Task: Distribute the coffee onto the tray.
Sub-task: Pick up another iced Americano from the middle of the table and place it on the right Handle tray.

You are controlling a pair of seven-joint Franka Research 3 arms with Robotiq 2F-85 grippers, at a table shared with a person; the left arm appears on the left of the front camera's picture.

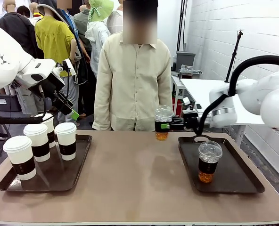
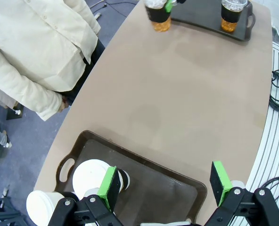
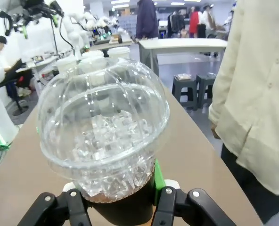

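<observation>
Four white lidded cups with brown sleeves (image 1: pixel 38 141) stand on the dark left tray (image 1: pixel 80 162). My left gripper (image 1: pixel 69 109) hangs open above their far side; in the left wrist view its green pads (image 2: pixel 110 187) spread wide over the white cups (image 2: pixel 93 175). My right gripper (image 1: pixel 170 125) is shut on the sleeve of a clear dome-lidded cup (image 1: pixel 163 123) of amber drink, held above the table just left of the right tray (image 1: pixel 236 176). That iced cup (image 3: pixel 104 136) looms close in the right wrist view. A second clear cup (image 1: pixel 209 162) stands on the right tray.
A person in a cream shirt (image 1: pixel 132 80) stands at the far edge, arms down. Bare brown tabletop (image 1: pixel 135 179) lies between the two trays. The right tray's far half is free. Clothed mannequins stand behind at the left.
</observation>
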